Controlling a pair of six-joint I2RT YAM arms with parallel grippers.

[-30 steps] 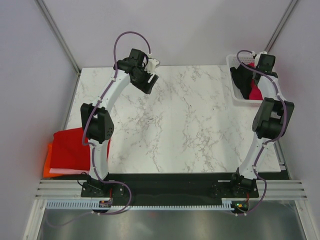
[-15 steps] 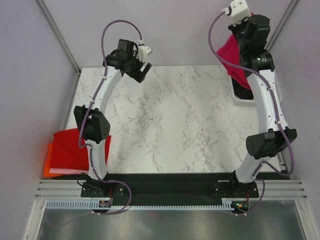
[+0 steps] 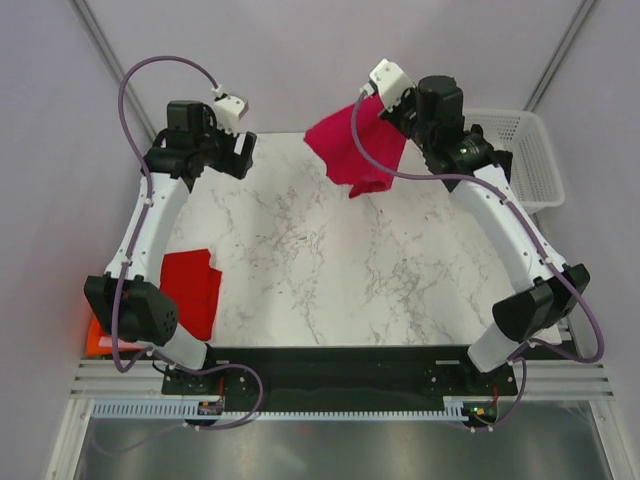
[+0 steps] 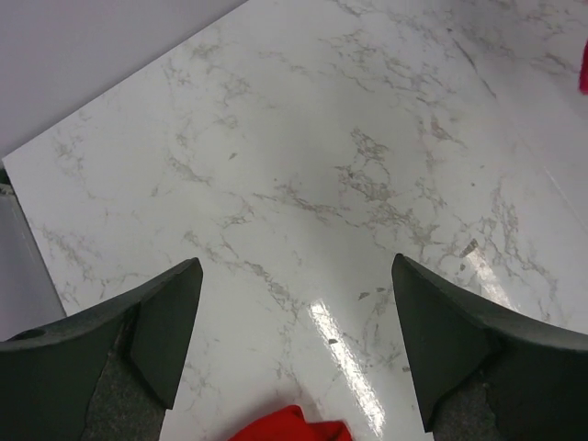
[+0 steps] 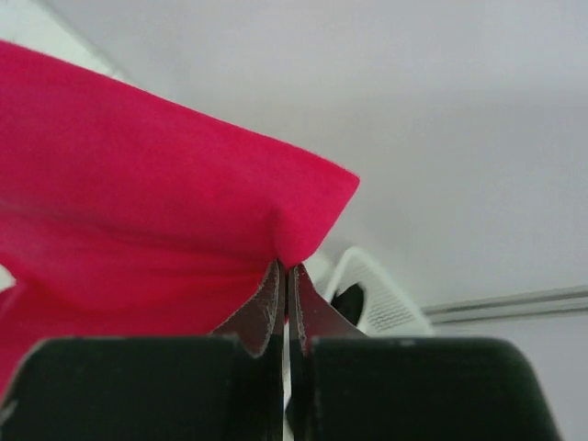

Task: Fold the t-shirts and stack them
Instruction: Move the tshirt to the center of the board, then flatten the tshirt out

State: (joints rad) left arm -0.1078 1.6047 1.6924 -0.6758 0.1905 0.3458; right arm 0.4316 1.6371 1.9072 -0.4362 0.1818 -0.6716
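The raspberry-crimson t-shirt (image 3: 352, 150) is held up off the tabletop (image 3: 400, 270) by the right gripper (image 5: 286, 272). In the right wrist view its jaws are seen pressed tightly together on a pinched fold at the cloth's upper edge. From above, the shirt is seen hanging in loose folds over the far part of the tabletop, at about 12 o'clock and slightly toward 1 o'clock. Whether its lowest corner touches the marble cannot be told. The white lattice basket (image 3: 525, 150) is placed at 2 o'clock, beyond the right arm and well apart from the hanging shirt.

The left gripper (image 4: 296, 266) is spread wide open, with nothing held between its fingers (image 4: 165, 322). It is poised over bare marble at about 10 o'clock.

A brighter red t-shirt (image 3: 190, 290) is laid flat on the tabletop at 8 o'clock and is partly covered by the lower link of the left arm. A small part of its edge is caught at 6 o'clock in the left wrist view. An orange t-shirt (image 3: 97, 338) is glimpsed at the near left corner, under the red one, but is mostly hidden beneath it.
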